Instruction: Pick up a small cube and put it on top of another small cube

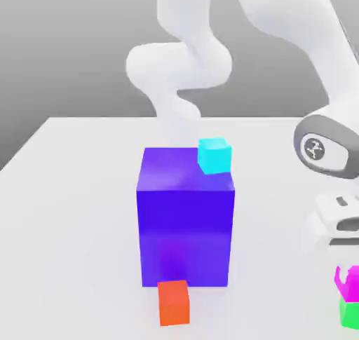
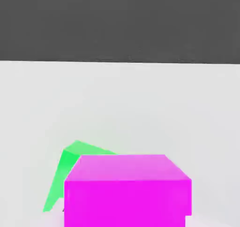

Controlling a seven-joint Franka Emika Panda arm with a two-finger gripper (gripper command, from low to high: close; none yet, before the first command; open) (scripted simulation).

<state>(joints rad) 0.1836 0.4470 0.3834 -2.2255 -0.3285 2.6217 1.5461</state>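
Sitting atop the green cube (image 1: 350,313) at the exterior view's right edge, the pink cube (image 1: 347,281) is turned askew to it. We can't tell how far our fingers (image 1: 345,279) are parted, or whether they grip.

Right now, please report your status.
Pincer at pink cube. Pink sits over green cube, corners not aligned. Nothing in the way.

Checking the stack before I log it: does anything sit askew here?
Yes. The magenta cube sits above the green cube but turned against it, so a green corner juts out from beneath. In the exterior view, both lie at the right edge.
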